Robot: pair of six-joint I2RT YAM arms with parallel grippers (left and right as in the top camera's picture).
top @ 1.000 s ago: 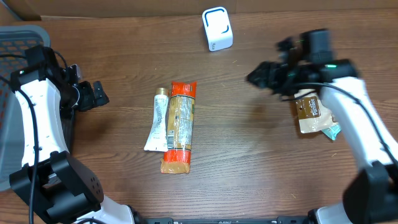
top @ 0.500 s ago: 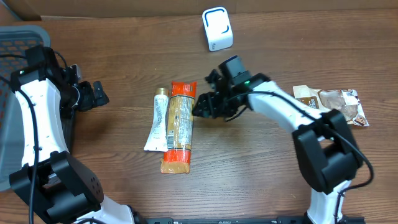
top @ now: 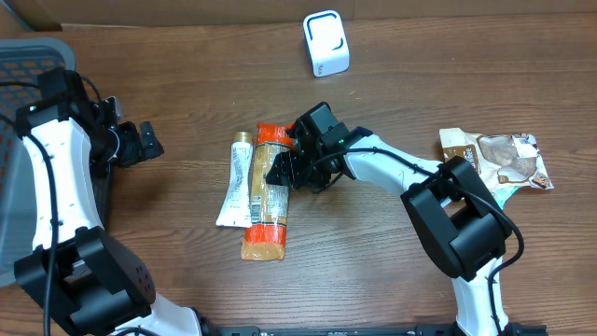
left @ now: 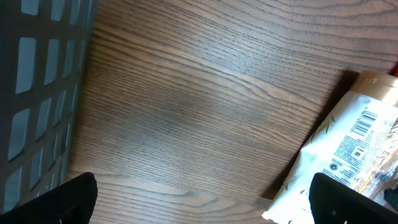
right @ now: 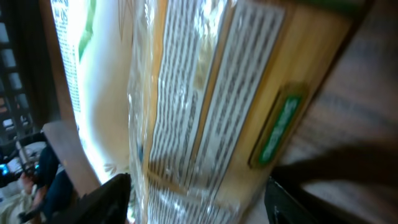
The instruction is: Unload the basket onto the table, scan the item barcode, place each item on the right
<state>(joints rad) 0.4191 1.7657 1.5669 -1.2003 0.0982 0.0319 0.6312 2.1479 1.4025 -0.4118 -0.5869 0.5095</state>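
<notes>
At the far left edge stands a grey basket [top: 19,56]. Just right of it the left arm [top: 56,159] hangs above the worktop [top: 373,252]; the left jaws are spread wide with nothing between them. Near the middle lies a white tube [top: 238,182], and touching its right side is an orange packet [top: 266,210], lying lengthwise from far to near. The right arm [top: 392,168] reaches in from the right, and the right jaws sit open low over the far half of that packet, with the 2 fingertips on either side of it in the wrist view. A white scanner [top: 326,43] stands at the far edge. Brown packets [top: 494,159] lie at the right.
</notes>
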